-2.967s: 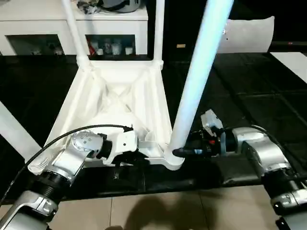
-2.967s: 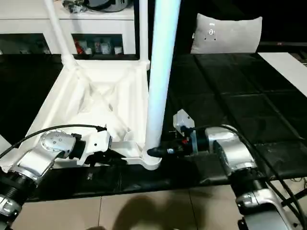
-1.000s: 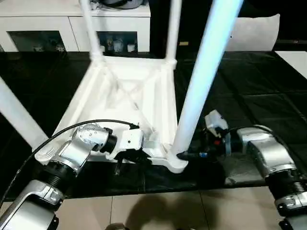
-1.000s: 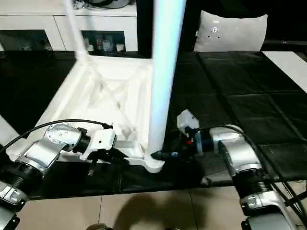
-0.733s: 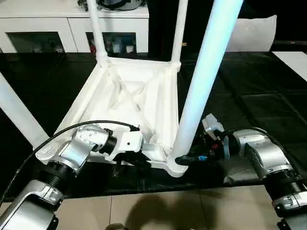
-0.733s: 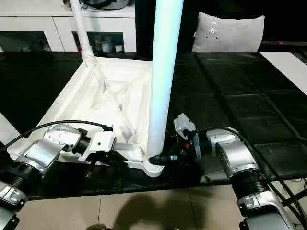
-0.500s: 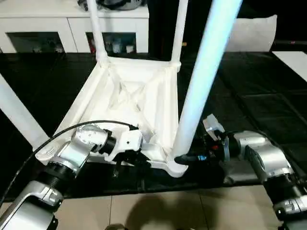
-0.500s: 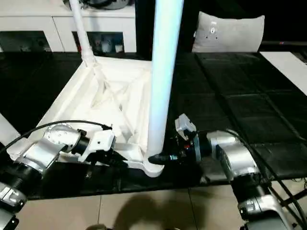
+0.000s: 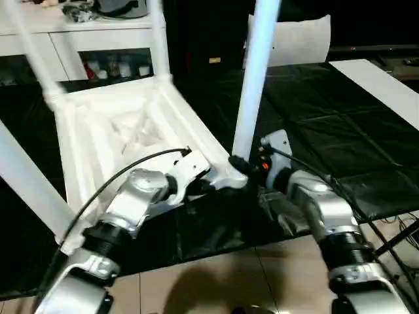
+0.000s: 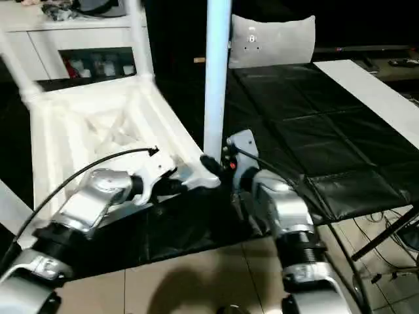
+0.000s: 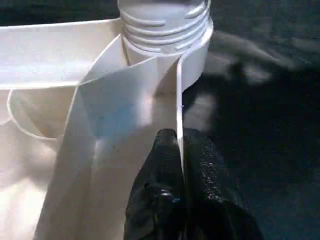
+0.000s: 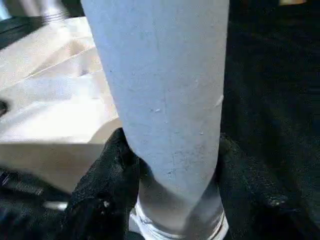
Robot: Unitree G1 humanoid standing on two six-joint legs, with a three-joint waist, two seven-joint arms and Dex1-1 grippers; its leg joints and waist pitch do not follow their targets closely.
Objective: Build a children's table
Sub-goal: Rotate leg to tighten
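Note:
The children's table lies upside down on black mats, its ribbed white tabletop [image 9: 111,131] facing up. Three white legs [image 9: 159,39] [image 9: 29,52] [image 9: 26,180] stand in its other corners. The fourth leg [image 9: 254,85] rises from the near right corner socket [image 11: 165,30]. My left gripper [image 9: 213,185] is shut on the tabletop's thin rim just beside that socket, black fingers [image 11: 160,170] pinching the wall. My right gripper [image 9: 239,165] is shut around the base of that leg [image 12: 160,90], one finger [image 12: 107,185] on each side.
A white cabinet [image 9: 98,59] with glass doors stands behind the tabletop. A grey cushion [image 9: 298,39] leans at the back right, and a white board [image 9: 380,78] lies at the far right. Black mats [image 9: 327,118] end at pale floor tiles [image 9: 216,281] near me.
The whole picture has swung, so the camera has moved. Both grippers stay at the near right corner, the left on the rim and the right at the leg's base.

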